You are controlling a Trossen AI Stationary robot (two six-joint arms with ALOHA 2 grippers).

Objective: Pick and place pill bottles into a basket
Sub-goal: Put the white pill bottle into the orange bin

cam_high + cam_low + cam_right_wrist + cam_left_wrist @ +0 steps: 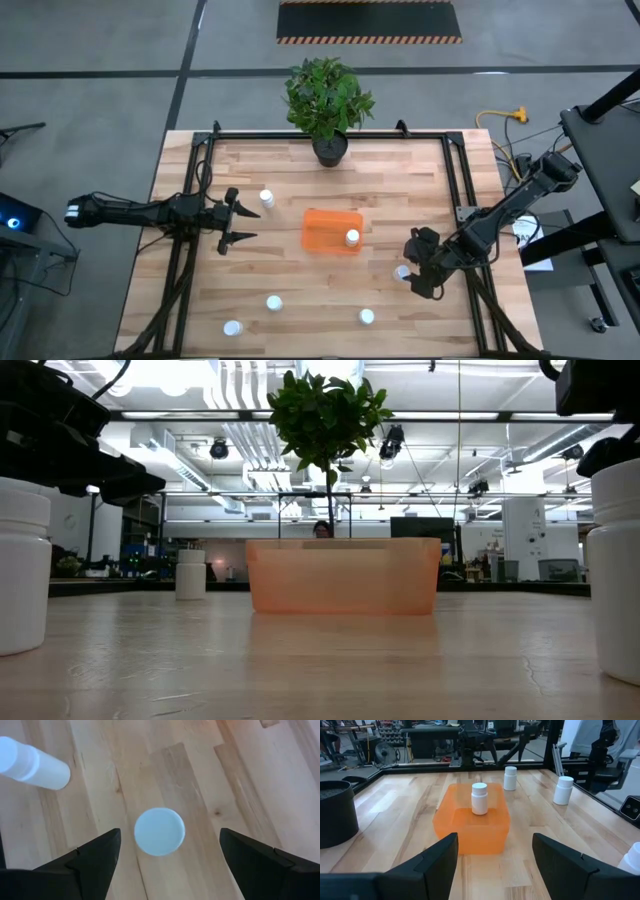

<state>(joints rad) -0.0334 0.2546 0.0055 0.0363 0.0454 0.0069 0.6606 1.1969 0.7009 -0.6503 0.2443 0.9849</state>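
The orange basket (325, 228) stands at the table's middle with one white pill bottle (352, 238) upright in it, which also shows in the left wrist view (479, 798). Other bottles stand on the table: one left of the basket (266, 198), three near the front edge (274, 303) (233, 328) (367, 317), and one at the right (402, 272). My right gripper (170, 837) is open and points down over that right bottle's cap (160, 831), a finger on either side, not touching. My left gripper (248, 224) is open and empty, left of the basket and facing it (472, 822).
A black pot with a green plant (328, 140) stands at the far edge behind the basket. A black frame (460, 180) runs along the table's sides. Bare wood lies between the basket and the front bottles.
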